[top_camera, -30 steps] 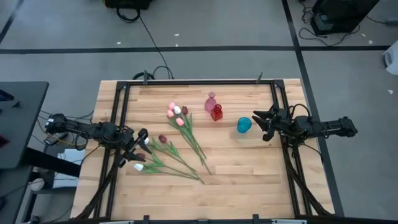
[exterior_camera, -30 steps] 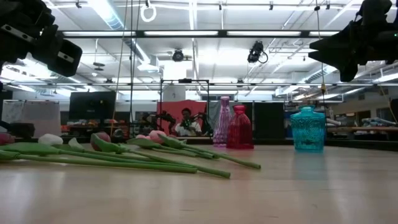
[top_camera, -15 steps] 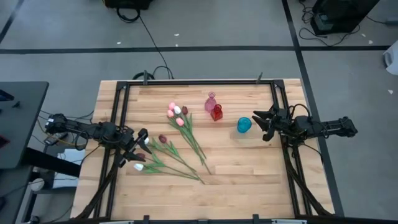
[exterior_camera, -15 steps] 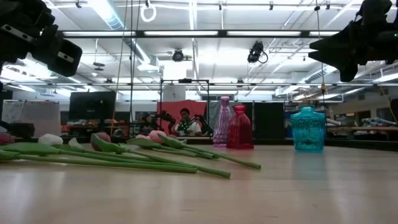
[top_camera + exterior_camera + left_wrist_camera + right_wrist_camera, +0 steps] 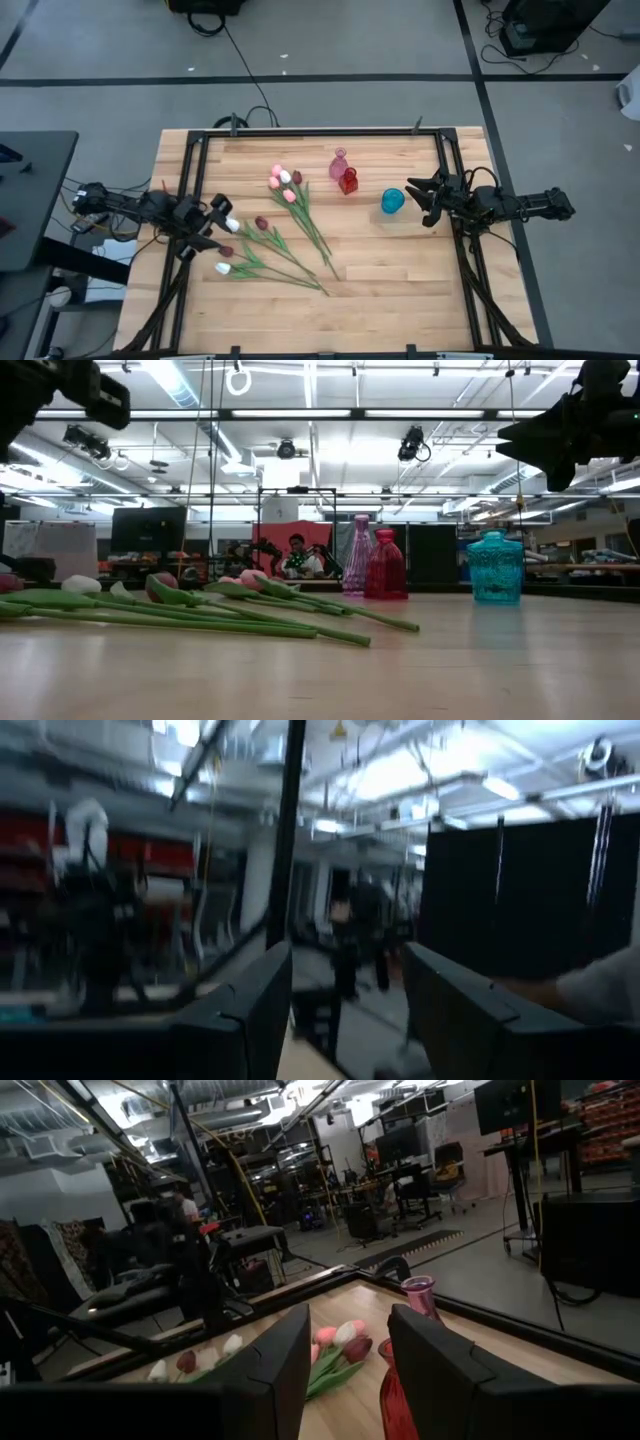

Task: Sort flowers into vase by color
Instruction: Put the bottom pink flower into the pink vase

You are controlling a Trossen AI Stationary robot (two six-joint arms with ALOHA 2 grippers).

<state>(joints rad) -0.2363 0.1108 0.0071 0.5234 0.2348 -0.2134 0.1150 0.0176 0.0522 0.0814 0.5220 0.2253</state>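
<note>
**Left arm blurring, flowers lying flat**

The flowers [image 5: 285, 225] are lying on the table [image 5: 400, 270] — none in a vase. The left gripper [image 5: 222, 222] is hovering beside them, fingers apart, empty. The right gripper [image 5: 412, 197] is hanging by the blue vase [image 5: 392, 201], fingers gapped — its wrist view is cutting off the red vase [image 5: 397, 1398].

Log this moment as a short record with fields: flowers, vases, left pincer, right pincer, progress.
flowers: tulips lying on the table, in two loose bunches, pink, white and maroon heads
vases: pink vase, red vase, teal vase, all upright, none holding flowers
left pincer: left pincer open, empty, above the white and maroon heads
right pincer: right pincer open, empty, beside the teal vase
progress: no flower in a vase yet
</note>
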